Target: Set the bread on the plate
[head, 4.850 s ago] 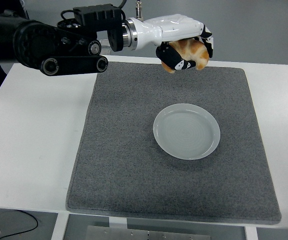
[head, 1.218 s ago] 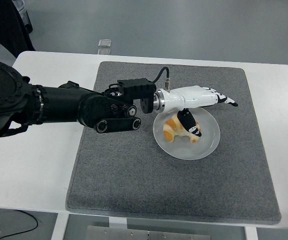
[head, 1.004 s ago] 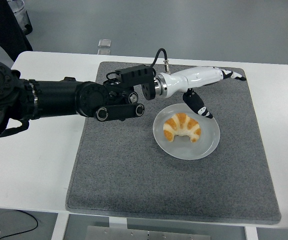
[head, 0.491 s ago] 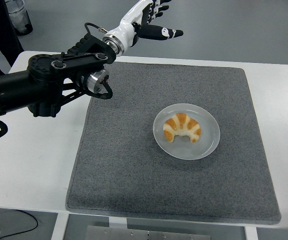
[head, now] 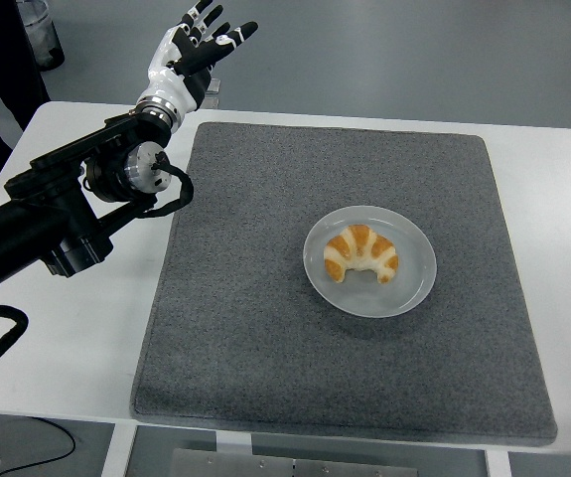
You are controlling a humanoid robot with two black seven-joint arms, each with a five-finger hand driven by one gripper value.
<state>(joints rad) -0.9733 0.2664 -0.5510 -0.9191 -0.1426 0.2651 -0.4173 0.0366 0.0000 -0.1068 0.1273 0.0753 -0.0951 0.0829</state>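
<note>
A golden croissant-shaped bread (head: 360,253) lies on the pale round plate (head: 416,288), which sits right of the middle of the grey mat (head: 255,328). My left hand (head: 198,43) is white with black fingertips. It is raised high above the table's far left corner, fingers spread, holding nothing, well away from the plate. The black left arm (head: 57,214) crosses the table's left side. The right arm is out of view.
The white table (head: 67,328) shows around the mat. A dark bottle (head: 42,35) and a dark shape stand beyond the table's far left corner.
The left hand set the bread down on the plate, opened, and drew back up and to the left. In the last half second it swung further left and stayed open.
</note>
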